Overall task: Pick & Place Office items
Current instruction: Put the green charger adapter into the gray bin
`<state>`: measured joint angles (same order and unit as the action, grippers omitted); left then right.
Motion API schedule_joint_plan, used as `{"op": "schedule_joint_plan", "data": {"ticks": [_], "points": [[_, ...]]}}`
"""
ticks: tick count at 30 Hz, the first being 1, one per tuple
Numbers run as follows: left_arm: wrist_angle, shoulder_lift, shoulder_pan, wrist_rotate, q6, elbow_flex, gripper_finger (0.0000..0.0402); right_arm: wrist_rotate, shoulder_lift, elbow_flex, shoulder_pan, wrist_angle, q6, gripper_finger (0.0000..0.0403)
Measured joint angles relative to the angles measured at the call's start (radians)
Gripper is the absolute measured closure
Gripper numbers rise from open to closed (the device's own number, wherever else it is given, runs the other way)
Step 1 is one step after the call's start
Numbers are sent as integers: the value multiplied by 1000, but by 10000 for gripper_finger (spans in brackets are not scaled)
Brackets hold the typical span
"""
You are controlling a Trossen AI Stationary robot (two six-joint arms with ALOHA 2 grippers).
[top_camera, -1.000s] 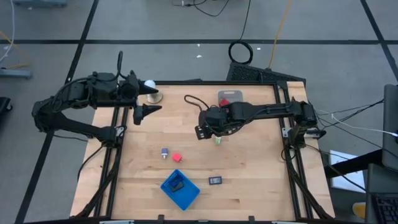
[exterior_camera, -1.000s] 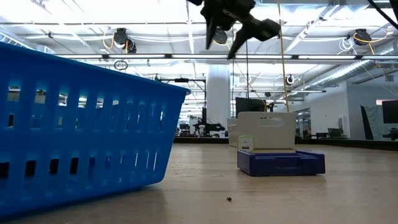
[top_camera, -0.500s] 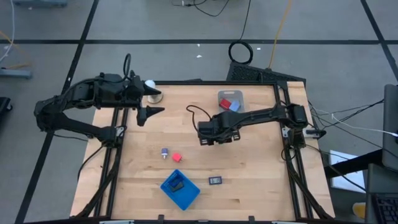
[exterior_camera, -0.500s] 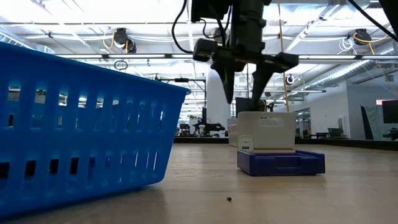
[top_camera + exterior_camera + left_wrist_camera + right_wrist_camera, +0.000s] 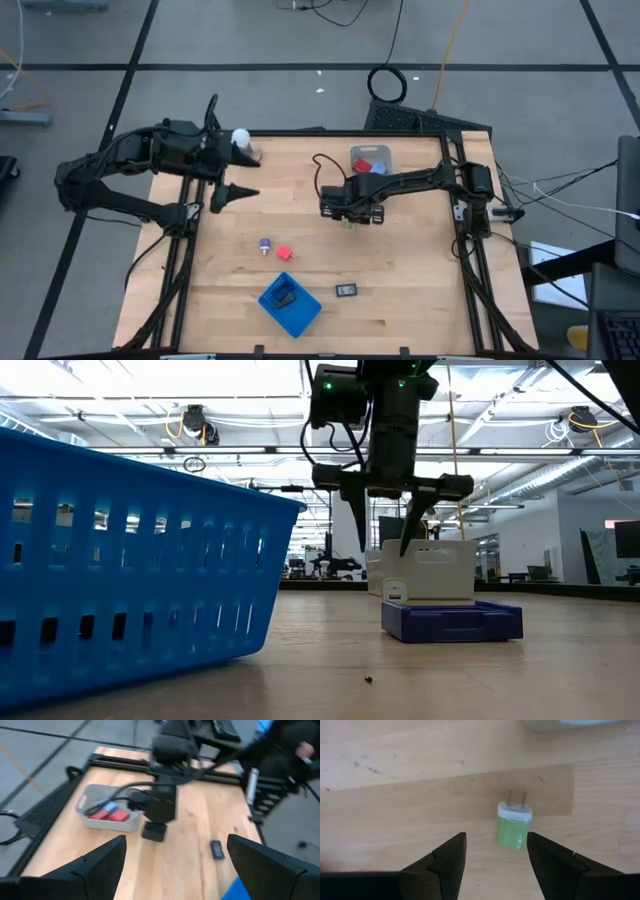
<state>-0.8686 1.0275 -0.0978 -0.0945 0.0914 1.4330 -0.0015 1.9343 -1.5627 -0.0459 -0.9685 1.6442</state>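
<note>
A small green plug (image 5: 514,824) with a white end and two prongs lies on its side on the wooden table (image 5: 400,270). It also shows in the high view as a green plug (image 5: 350,223). My right gripper (image 5: 496,840) hangs open just above it, fingers pointing down, and the plug lies a little past the fingertips, touching neither. In the low view the right gripper (image 5: 383,546) is clear of the table. A red block (image 5: 284,254), a pale blue tube (image 5: 265,245) and a flat black rectangle (image 5: 346,290) lie nearer the front. My left gripper (image 5: 235,190) waits open at the far left.
A clear bin (image 5: 372,160) with red and blue pieces stands just beyond the plug. A blue tray (image 5: 290,303) holding a dark piece sits near the front edge. A white ball on a round stand (image 5: 241,140) is at the far left corner.
My right gripper has come down toward the table over the green plug and rolled about its own axis, its fingers staying the same distance apart. My left gripper has tipped slightly where it waits.
</note>
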Motion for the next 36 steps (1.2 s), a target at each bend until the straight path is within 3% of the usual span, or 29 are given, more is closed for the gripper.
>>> {"op": "schedule_joint_plan", "data": {"ticks": [10, 23, 36], "points": [[-11, 0, 0, -20, -10, 0, 53, 5, 0, 2, -13, -28, 20, 202], [-2, 0, 0, -20, -10, 0, 53, -2, 0, 116, -12, 148, 12, 202], [-2, 0, 0, -10, -10, 0, 53, -1, 0, 145, 24, 187, 12, 202]]}}
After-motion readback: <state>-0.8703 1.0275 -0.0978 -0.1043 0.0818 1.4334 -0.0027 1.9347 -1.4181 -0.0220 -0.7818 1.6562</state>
